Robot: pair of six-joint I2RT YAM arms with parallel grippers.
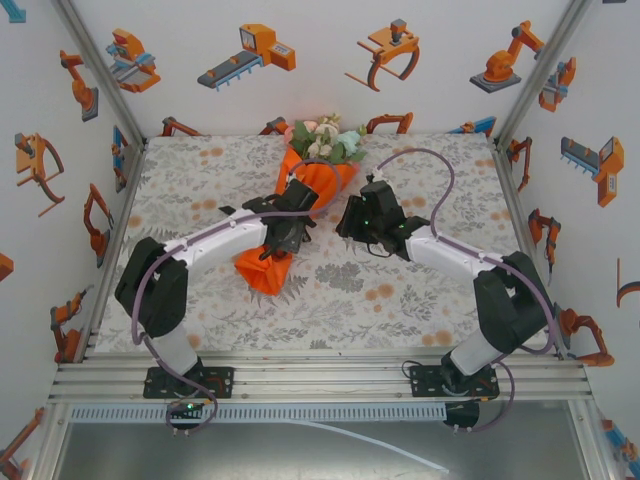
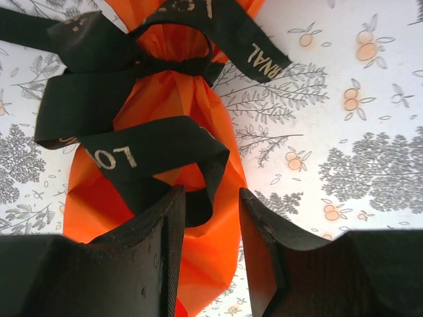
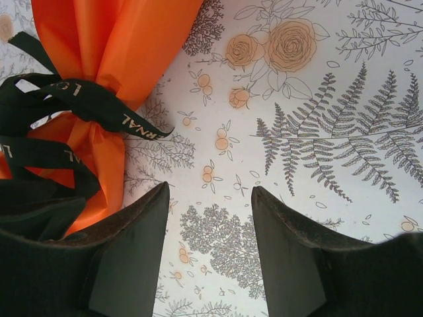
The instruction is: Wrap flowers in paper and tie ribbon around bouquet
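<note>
The bouquet lies slantwise mid-table: the flowers (image 1: 325, 140) at the far end, the orange paper (image 1: 262, 272) as a cone round the stems, tip toward me. The black ribbon (image 2: 132, 148) is knotted round the cone's narrow waist, with loose loops and tails lying on the paper (image 2: 165, 96). My left gripper (image 2: 210, 198) hovers open over the cone's lower part (image 1: 283, 240); a ribbon loop and orange paper lie below the gap, not pinched. My right gripper (image 3: 210, 191) is open over bare table cover just right of the cone (image 1: 352, 218), with the ribbon (image 3: 99, 105) and paper (image 3: 119, 39) to its left.
The grey floral table cover (image 1: 400, 290) spreads under everything. White walls with robot pictures close in the left, back and right sides. An aluminium rail (image 1: 320, 380) runs along the near edge by the arm bases. The right arm's purple cable (image 1: 440, 190) arches over the table.
</note>
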